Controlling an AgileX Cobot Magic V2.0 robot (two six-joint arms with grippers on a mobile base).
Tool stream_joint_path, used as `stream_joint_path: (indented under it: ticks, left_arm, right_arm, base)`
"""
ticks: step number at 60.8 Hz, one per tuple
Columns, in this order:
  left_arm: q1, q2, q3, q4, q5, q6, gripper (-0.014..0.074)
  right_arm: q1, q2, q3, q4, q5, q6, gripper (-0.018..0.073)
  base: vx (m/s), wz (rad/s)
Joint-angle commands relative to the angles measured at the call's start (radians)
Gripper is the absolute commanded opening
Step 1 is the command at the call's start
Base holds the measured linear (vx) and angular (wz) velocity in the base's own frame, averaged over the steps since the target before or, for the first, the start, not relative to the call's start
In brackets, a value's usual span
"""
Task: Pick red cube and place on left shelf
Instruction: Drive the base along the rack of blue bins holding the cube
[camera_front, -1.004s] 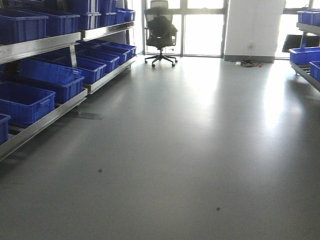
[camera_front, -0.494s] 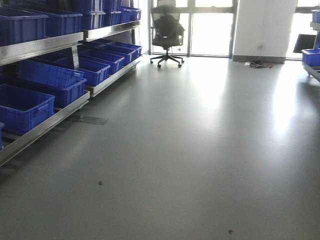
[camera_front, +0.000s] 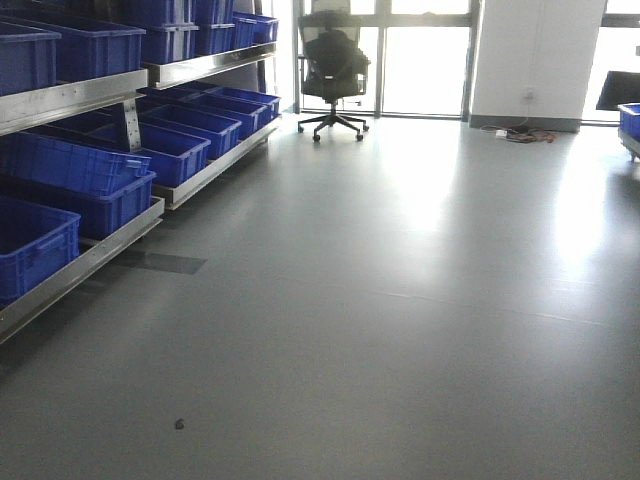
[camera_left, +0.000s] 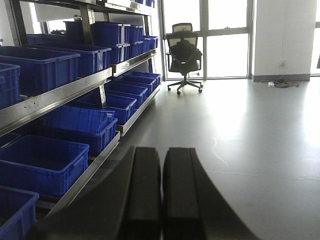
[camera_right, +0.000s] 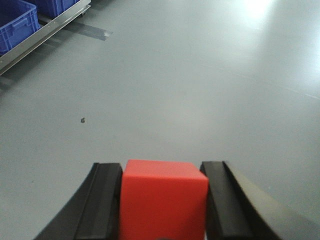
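Observation:
The red cube (camera_right: 162, 200) fills the gap between the two black fingers of my right gripper (camera_right: 163, 172), which is shut on it above the grey floor. My left gripper (camera_left: 161, 155) is nearly shut, its two black pads close together with nothing between them. The left shelf (camera_front: 70, 100) runs along the left wall: steel rails (camera_left: 55, 95) carry rows of dark-blue crates (camera_left: 40, 162) on at least three levels. In the right wrist view only a corner of the shelf's lower rail (camera_right: 45, 32) and blue crates on it show at the top left. Neither gripper appears in the front view.
A black office chair (camera_front: 332, 75) stands at the far end before bright windows. A white pillar (camera_front: 530, 60) with cables (camera_front: 525, 133) at its foot is beyond it. A blue crate (camera_front: 630, 120) edges in at the right. Small dark specks (camera_front: 180, 424) mark the floor.
The front view has advanced and swung: the left shelf's crates have slid leftward and closer, the floor speck has moved down and left, and the right-hand rack has mostly left the frame.

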Motion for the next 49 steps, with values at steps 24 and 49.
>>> stream_joint_path:
  ticks: [24,49]
  left_arm:
    - [-0.003,0.007,0.022,-0.006,-0.083,0.001,0.0106]
    - [-0.003,0.007,0.022,-0.006,-0.083,0.001,0.0106]
  right_arm:
    - [-0.004,-0.003,-0.030,-0.018,-0.080,-0.004,0.0057]
    - [-0.004,-0.003,-0.030,-0.018,-0.080,-0.004,0.0057]
  base:
    - [0.58,0.11]
    - [0.60,0.12]
